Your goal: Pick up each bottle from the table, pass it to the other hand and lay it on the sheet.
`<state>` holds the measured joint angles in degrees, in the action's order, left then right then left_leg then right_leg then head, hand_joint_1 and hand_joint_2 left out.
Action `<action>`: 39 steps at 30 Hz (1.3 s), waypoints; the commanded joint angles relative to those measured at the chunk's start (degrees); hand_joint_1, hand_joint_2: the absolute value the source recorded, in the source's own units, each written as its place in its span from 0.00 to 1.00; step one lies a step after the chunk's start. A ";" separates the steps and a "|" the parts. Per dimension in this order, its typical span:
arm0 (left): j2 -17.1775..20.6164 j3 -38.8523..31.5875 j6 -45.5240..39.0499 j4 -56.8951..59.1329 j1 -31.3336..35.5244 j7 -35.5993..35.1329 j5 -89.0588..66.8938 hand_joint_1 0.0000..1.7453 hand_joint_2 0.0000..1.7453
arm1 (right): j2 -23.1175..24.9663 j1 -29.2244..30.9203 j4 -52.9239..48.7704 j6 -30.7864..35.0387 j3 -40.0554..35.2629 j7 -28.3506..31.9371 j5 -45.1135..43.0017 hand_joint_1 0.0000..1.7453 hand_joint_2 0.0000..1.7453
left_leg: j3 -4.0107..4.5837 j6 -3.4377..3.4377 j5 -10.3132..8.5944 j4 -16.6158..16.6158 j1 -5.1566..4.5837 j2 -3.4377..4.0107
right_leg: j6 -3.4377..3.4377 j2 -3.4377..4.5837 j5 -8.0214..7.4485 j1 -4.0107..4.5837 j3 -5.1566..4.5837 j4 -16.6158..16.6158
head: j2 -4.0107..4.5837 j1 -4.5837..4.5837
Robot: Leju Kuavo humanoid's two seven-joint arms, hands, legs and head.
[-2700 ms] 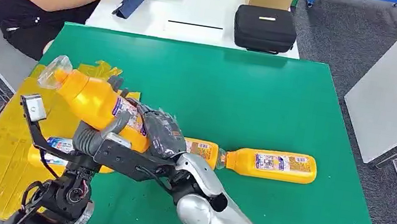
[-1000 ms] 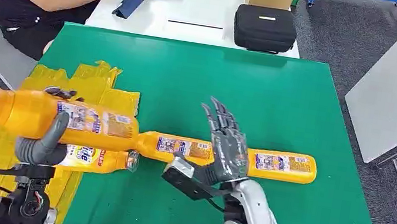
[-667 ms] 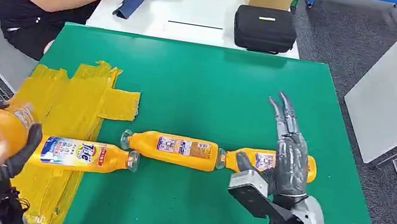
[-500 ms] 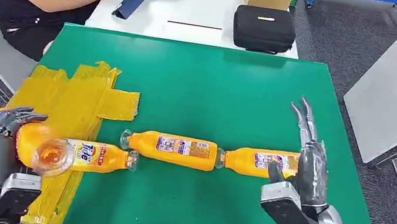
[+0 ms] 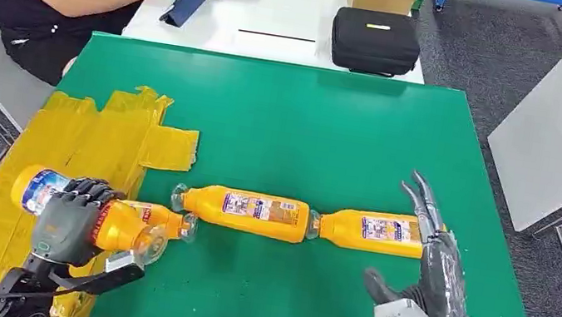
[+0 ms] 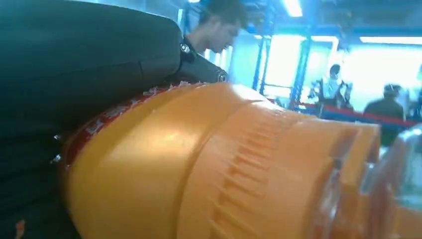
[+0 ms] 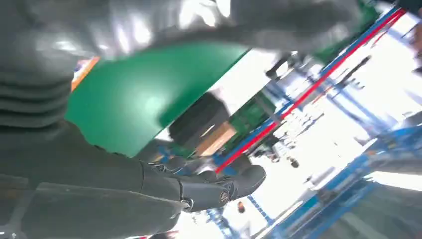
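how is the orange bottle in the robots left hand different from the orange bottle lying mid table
The orange bottle in the left hand is gripped by the left hand over the yellow sheet; the orange bottle at mid table lies untouched on the green mat. The held one's clear cap points to the right; the other's points toward the sheet. Both are orange with clear caps and printed labels.

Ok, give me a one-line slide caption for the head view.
Left hand holds an orange bottle over the yellow sheet; right hand open beside two bottles on the green table.
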<state>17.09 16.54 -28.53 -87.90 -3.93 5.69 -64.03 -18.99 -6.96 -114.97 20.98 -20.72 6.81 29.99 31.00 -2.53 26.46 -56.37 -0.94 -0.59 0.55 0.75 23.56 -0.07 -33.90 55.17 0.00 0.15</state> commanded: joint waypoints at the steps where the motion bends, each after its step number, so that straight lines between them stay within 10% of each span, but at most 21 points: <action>1: -0.55 8.54 2.78 14.11 11.27 -3.28 -5.18 1.00 1.00 | -3.79 1.46 1.84 -1.28 -1.88 0.70 -0.66 0.00 1.00 | -0.19 0.13 -0.01 0.07 0.03 -0.11 | 0.03 -0.19 0.03 0.02 0.28 -0.09 | 0.00 0.00; 6: -1.14 10.08 4.84 17.57 15.25 -4.93 -6.83 1.00 1.00 | -4.68 0.76 1.52 -1.81 -2.99 -0.35 1.22 0.00 1.00 | -0.31 0.22 0.01 0.09 0.04 -0.19 | 0.03 -0.33 0.09 0.02 0.40 -0.08 | 0.00 0.02; 7: -1.16 10.27 5.16 17.78 15.65 -5.50 -7.28 0.00 1.00 | -5.09 0.35 1.54 -1.99 -3.20 -0.35 1.42 0.00 1.00 | -0.21 0.12 -0.03 0.08 0.01 -0.16 | 0.03 -0.25 0.03 -0.01 0.28 -0.07 | 0.00 0.02; 10: -0.66 11.42 6.59 17.36 16.02 -7.66 -7.71 0.00 1.00 | -6.10 -0.61 2.22 -2.19 -3.72 -0.55 1.61 0.00 1.00 | -0.26 0.15 0.01 0.07 0.04 -0.08 | 0.04 -0.18 0.03 0.01 0.32 -0.08 | 0.00 0.02; 11: -0.38 11.75 7.41 16.99 15.91 -8.32 -7.45 0.00 0.00 | -6.07 -0.80 2.42 -2.30 -3.78 -0.75 1.83 0.00 1.00 | -0.33 0.18 0.03 0.08 0.05 -0.04 | 0.04 -0.17 0.05 0.02 0.37 -0.09 | 0.00 0.02; 24: -3.80 5.46 5.52 12.30 12.26 -9.92 -2.12 0.00 0.00 | -2.45 -3.43 1.65 -8.34 -2.56 -7.32 8.25 0.00 1.00 | -0.30 0.15 0.05 0.08 0.07 0.07 | 0.05 -0.06 0.04 0.02 0.33 -0.09 | 0.00 0.02; 30: -9.85 -1.06 0.02 -3.11 7.08 1.50 27.57 0.00 0.00 | -6.25 -9.56 4.50 -6.35 2.30 -13.73 13.26 0.00 1.00 | -0.23 0.15 0.09 -0.01 0.07 -0.12 | 0.08 -0.27 0.14 0.04 0.33 -0.04 | 0.00 0.02; 31: -9.87 -1.38 -0.60 -7.07 6.04 3.35 32.81 0.00 0.00 | -8.17 -10.93 5.65 -4.36 3.90 -14.13 12.60 0.00 0.00 | -0.09 0.07 0.04 -0.01 0.04 -0.12 | 0.08 -0.21 0.07 0.03 0.18 -0.04 | 0.00 0.02; 33: -9.04 -1.57 -2.65 -14.31 3.64 4.48 35.86 0.00 0.00 | -12.62 -13.82 7.54 -0.36 7.13 -11.70 7.05 0.00 0.00 | -0.06 0.06 0.12 -0.09 0.07 -0.11 | 0.10 -0.21 0.12 0.05 0.20 -0.02 | 0.00 0.02; 35: -8.46 -1.48 -9.98 -22.11 0.84 20.32 47.73 0.00 0.00 | -18.47 -17.60 7.60 3.21 10.18 -10.29 -2.51 0.00 0.00 | -0.20 0.12 0.26 -0.15 0.08 -0.06 | 0.13 -0.21 0.23 0.07 0.33 0.03 | 0.00 0.04; 39: -6.68 -1.31 -11.47 -26.04 -1.47 21.48 49.71 0.00 0.00 | -21.38 -20.37 6.63 3.89 13.44 -8.39 -7.11 0.00 0.00 | -0.07 -0.02 0.31 -0.10 -0.05 0.09 | 0.11 -0.03 0.17 -0.03 0.13 0.05 | 0.00 0.04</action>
<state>10.36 17.16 -37.47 -99.40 -0.48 22.86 -18.89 -31.94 -21.28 -112.10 23.37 -15.21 -3.80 29.05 31.04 -2.87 26.72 -56.38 -1.07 -0.54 0.72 0.76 23.64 -0.18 -33.89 55.15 0.00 0.20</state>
